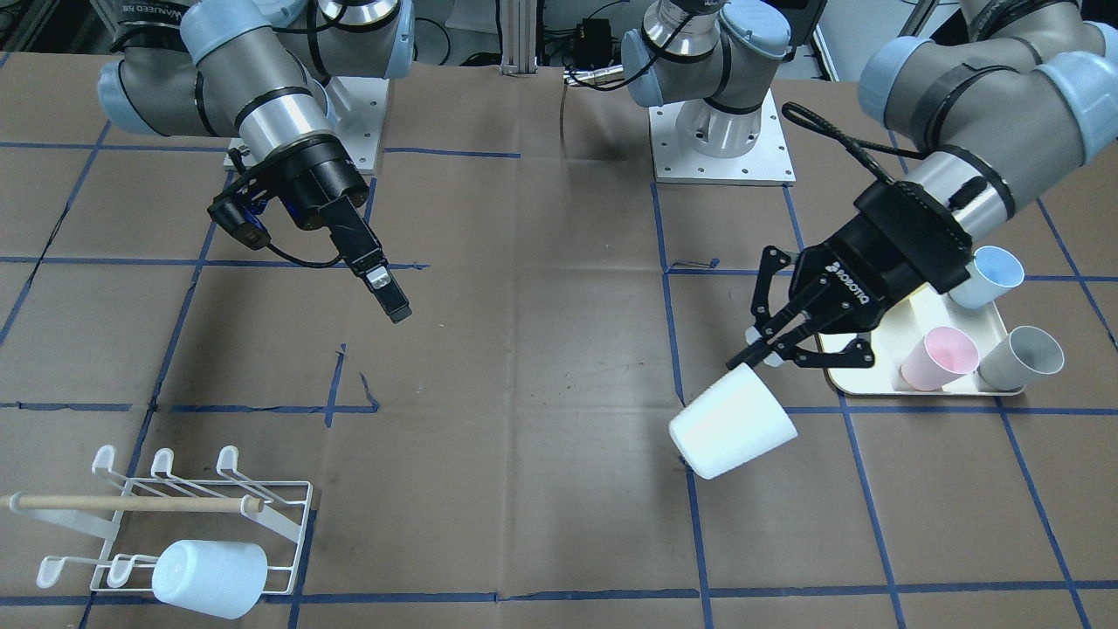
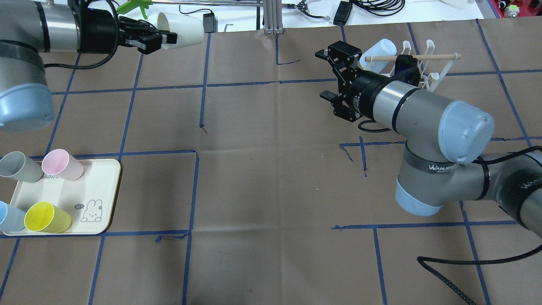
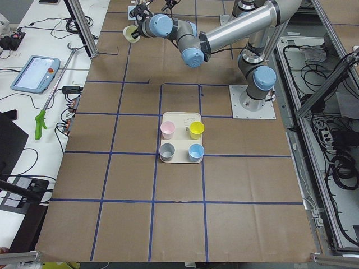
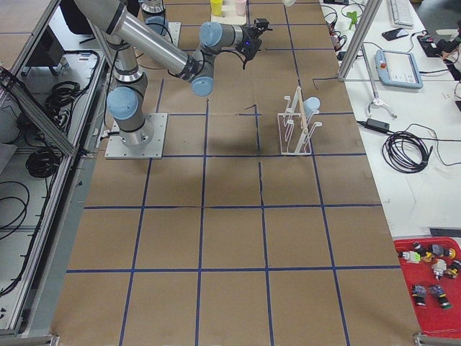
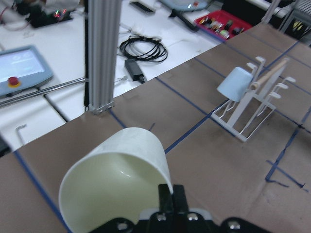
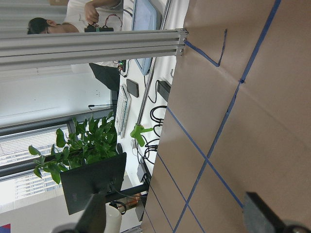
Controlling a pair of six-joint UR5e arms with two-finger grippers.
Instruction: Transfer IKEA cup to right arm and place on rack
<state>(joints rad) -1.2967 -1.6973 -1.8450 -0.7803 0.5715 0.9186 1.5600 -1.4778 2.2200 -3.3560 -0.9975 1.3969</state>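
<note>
My left gripper [image 1: 758, 349] is shut on the rim of a white IKEA cup [image 1: 734, 425] and holds it on its side above the table. In the overhead view this gripper [image 2: 163, 40] and the cup [image 2: 183, 29] are at the far left; in the left wrist view the cup [image 5: 116, 179] opens toward the camera. The right arm [image 2: 423, 110] reaches over the table's middle right. Its gripper [image 2: 324, 75] is open and empty, well apart from the cup, and also shows in the front view [image 1: 389, 297]. The white wire rack [image 1: 188, 507] with its wooden rod stands beyond the right gripper.
A pale blue cup [image 1: 210, 577] hangs upturned on one prong of the rack [image 2: 427, 70]. A cream tray [image 2: 103, 203] with a rabbit print holds grey [image 2: 19, 166], pink [image 2: 63, 164], yellow [image 2: 46, 217] and blue cups at the near left. An aluminium post [image 5: 103, 53] stands at the table's far edge.
</note>
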